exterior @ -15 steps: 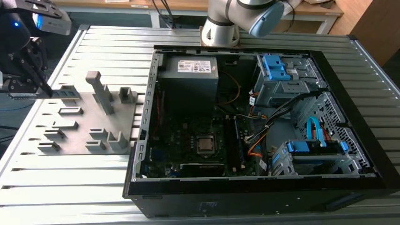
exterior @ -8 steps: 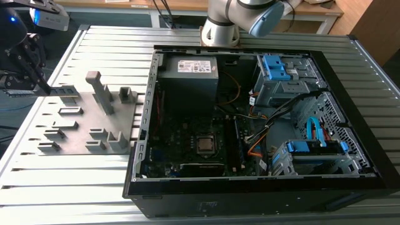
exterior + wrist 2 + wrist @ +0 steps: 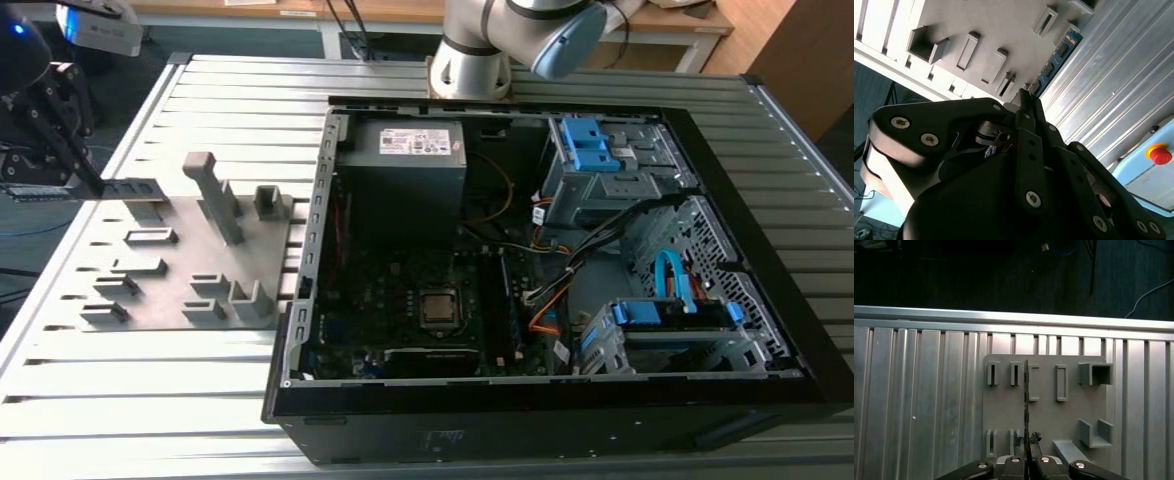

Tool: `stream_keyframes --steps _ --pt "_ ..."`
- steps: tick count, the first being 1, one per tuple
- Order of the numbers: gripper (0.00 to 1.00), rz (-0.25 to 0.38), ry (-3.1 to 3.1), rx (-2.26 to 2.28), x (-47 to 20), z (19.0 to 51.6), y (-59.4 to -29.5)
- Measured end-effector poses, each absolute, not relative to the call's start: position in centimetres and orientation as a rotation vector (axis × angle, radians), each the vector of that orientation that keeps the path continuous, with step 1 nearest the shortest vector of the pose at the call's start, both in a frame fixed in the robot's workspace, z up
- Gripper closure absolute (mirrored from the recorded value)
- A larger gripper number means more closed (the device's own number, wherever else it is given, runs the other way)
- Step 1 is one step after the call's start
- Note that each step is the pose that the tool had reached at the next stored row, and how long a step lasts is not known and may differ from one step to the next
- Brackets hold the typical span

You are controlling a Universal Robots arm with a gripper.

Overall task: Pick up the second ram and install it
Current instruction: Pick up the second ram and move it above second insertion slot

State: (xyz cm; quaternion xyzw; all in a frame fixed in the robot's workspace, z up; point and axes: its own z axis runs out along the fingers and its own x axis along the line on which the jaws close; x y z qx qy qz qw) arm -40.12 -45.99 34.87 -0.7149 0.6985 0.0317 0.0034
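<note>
End effector [image 3: 1026,442] clenched on second ram [image 3: 1026,390], edge-on over grey holder plate [image 3: 1046,420]; bluish label [image 3: 1064,47] unreadable

Seemingly, pincer [image 3: 1027,99] tight on second ram [image 3: 1060,48]

I counted 1 computer case [image 3: 534,425], 2 blue drive brackets [image 3: 594,145], 1 power supply [image 3: 400,170], 1 ram stick [image 3: 1056,55] and 1 grey holder plate [image 3: 167,298].

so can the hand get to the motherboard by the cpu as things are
Probably yes. The case lies open on top, and the motherboard beside the cpu looks uncovered; cables sit toward the exterior view's right. The hand, shut on the ram, is over the grey holder plate.
</note>
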Motion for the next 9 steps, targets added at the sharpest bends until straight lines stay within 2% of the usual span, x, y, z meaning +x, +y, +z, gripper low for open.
stream_keyframes --steps 9 --pt "0.86 0.099 2.189 -2.241 -40.12 35.72 -45.99"
